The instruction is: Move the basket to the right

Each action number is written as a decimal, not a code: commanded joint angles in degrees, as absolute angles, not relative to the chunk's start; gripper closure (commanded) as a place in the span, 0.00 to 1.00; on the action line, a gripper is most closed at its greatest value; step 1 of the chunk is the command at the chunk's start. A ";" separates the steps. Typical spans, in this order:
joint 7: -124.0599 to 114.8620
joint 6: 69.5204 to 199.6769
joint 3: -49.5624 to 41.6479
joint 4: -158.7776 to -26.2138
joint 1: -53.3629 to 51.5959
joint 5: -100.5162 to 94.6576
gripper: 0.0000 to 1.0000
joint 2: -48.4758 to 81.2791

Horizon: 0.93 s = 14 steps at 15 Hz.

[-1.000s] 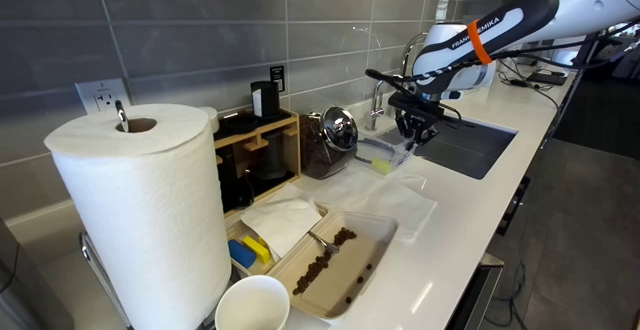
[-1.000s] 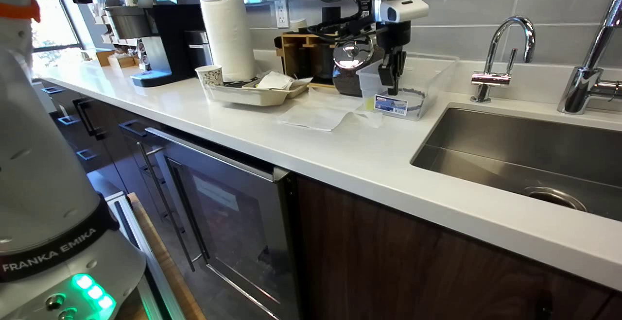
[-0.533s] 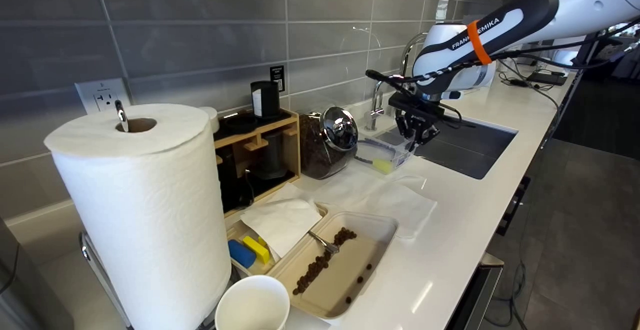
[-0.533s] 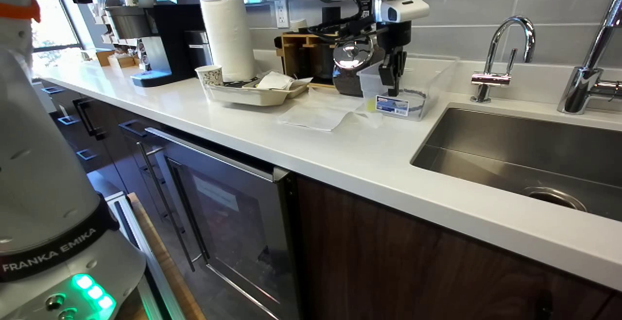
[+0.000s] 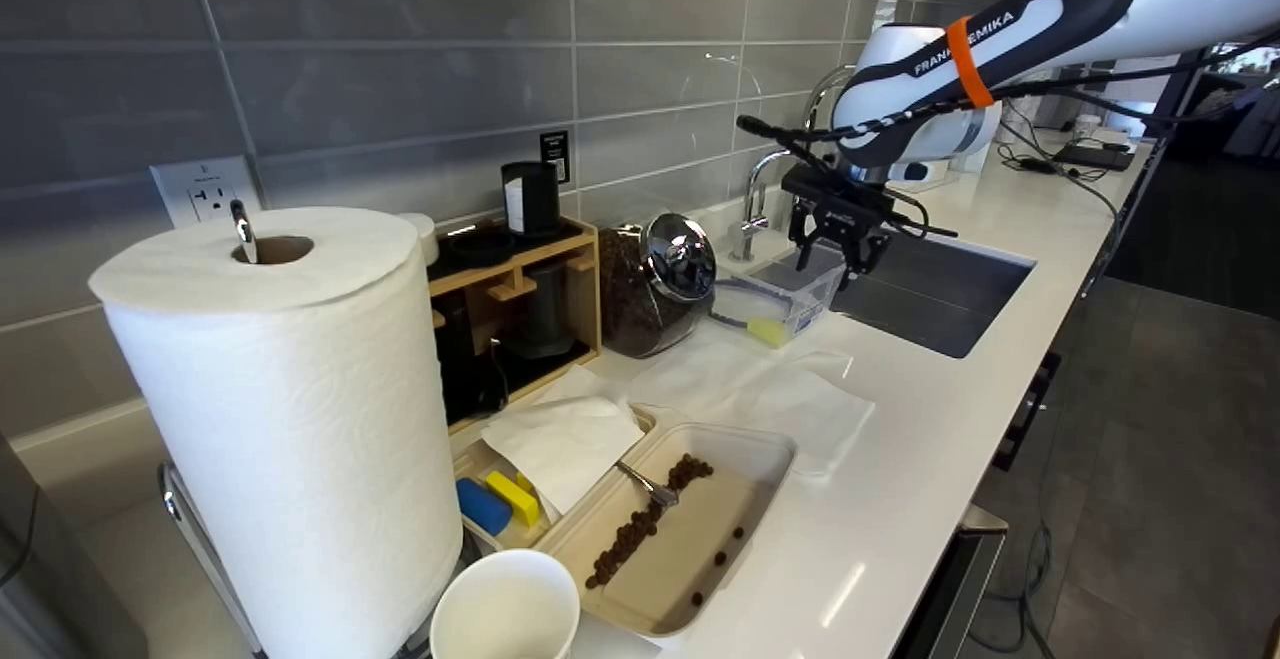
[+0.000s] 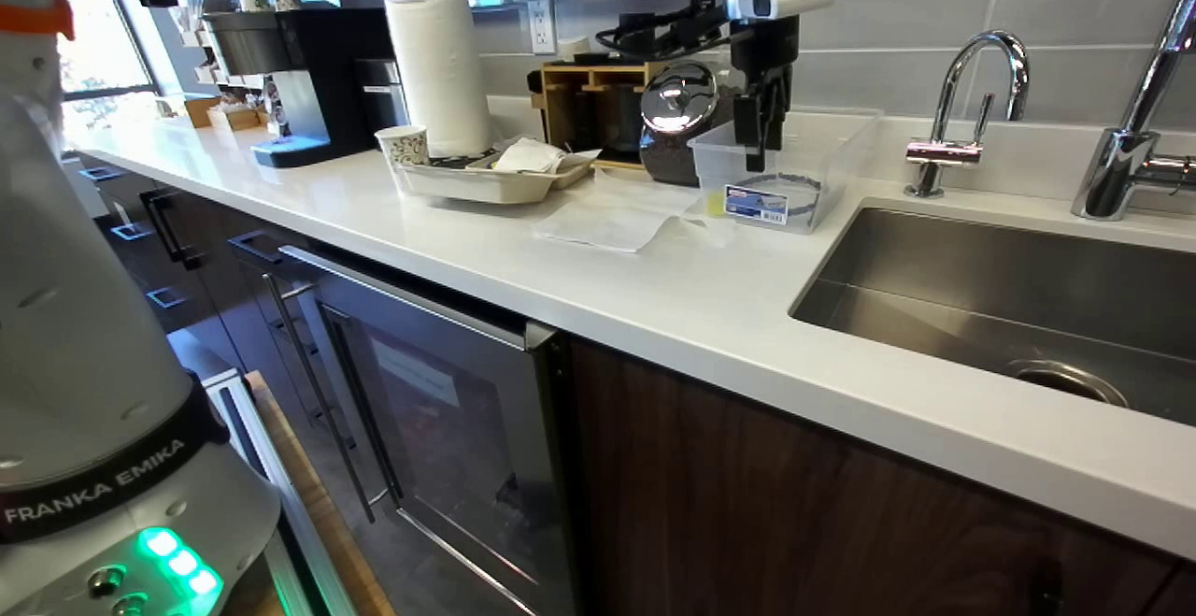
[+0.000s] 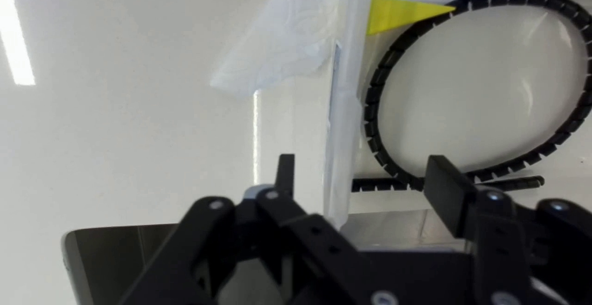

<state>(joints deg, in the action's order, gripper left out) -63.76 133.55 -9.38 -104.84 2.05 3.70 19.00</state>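
Observation:
The basket (image 5: 808,315) is a clear plastic tub standing on the counter by the sink; its labelled end wall (image 6: 715,167) faces forward. Inside lie a black ribbed loop (image 7: 384,71) and, in the wrist view, a yellow piece (image 7: 397,13). My gripper (image 5: 825,269) is open just above the rim near the labelled end. Seen from the wrist, the end wall (image 7: 344,124) runs between the spread fingers: one finger (image 7: 285,173) is outside it, the other finger (image 7: 446,194) over the interior. Neither touches the wall. In an exterior view my gripper (image 6: 764,156) hides part of the far side.
The sink (image 6: 934,270) opens beside the basket, with a faucet (image 6: 953,102) behind it. A glass jar (image 5: 640,299) stands against the wall on the other side. Paper towels (image 5: 800,409) and a tray with brown bits (image 5: 700,539) lie further along the counter.
My gripper has gone from shut at the basket's end wall to open, and has risen slightly. The basket has shifted by a sliver towards the sink.

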 commanded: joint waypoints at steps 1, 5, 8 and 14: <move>-62.05 130.03 -8.96 -105.10 3.19 5.21 0.00 15.45; -53.67 131.40 -8.20 -107.50 4.37 5.62 0.00 9.95; -41.74 131.43 -7.59 -109.42 5.34 7.58 0.00 5.41; -17.65 129.96 -8.14 -113.33 6.55 13.34 0.00 -3.17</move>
